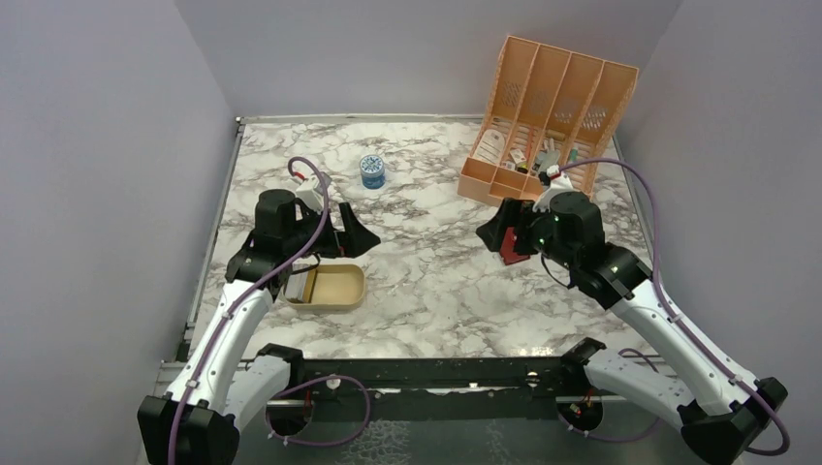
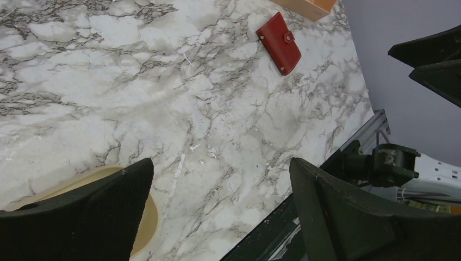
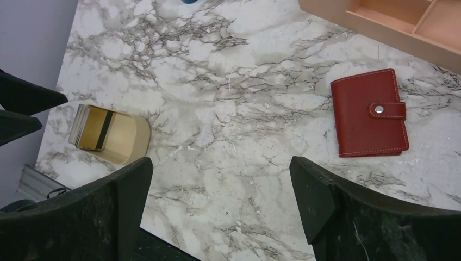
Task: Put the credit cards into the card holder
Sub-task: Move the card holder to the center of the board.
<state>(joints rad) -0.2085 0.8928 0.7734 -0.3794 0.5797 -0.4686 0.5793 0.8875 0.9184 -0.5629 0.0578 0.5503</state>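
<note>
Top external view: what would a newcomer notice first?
The large peach slotted plastic organizer stands out at the far right of the marble table. Nearer, a small dark red snap-closed card holder lies flat, and a shallow tan tray on the left holds a stack of thin silvery cards.

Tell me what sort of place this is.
Probably a robot test bench: a marble-patterned table boxed in by plain grey walls, two robot arms bolted at its near edge, and staged props like a red card holder and a tray of cards.
</note>
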